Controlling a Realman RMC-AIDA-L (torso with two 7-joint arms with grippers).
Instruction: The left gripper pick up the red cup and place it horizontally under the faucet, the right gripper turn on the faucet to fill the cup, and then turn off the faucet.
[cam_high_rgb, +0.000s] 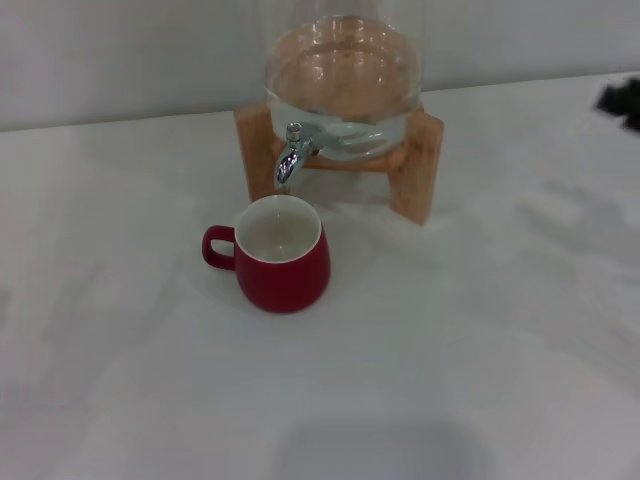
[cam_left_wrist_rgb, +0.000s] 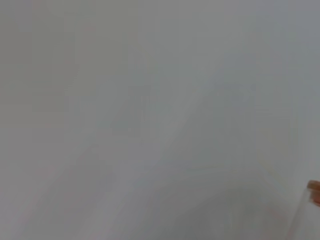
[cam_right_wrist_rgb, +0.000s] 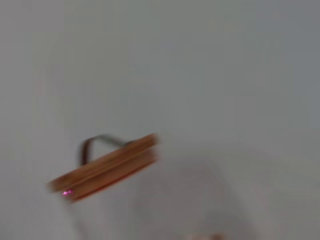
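So here's what we've got, going left to right with the glass jar (cam_high_rgb: 345, 85) as our reference point. The red cup (cam_high_rgb: 280, 258) sits upright on the white surface (cam_high_rgb: 480, 340) in front of the jar, a bit to its left side, with its loop handle (cam_high_rgb: 218, 247) sticking out away from the jar's middle, toward the left. We can see the white inside of the cup and can't tell if there's any water in it. The faucet (cam_high_rgb: 291, 153) pokes out of the jar's lower front, spout pointing down, and the cup's rim is right below that spout, not touching it. So the cup is standing under the tap, not lying on its side.

The jar itself rests on a wooden stand (cam_high_rgb: 412, 165) and has water in the bottom part. From the right wrist view we catch the jar's wooden lid (cam_right_wrist_rgb: 105, 167) with a thin metal bail (cam_right_wrist_rgb: 97, 142) over it, tilted in that picture and blurry.

Far off to the right of the jar, at the head view's edge, there's a dark blur that's probably the right end effector (cam_high_rgb: 622, 100); we can't tell whether it's apart or together. The left end effector doesn't show in any view, so no call on it either. The left wrist view is basically plain grey, with a tiny sliver of something tan (cam_left_wrist_rgb: 314, 191) at one edge.
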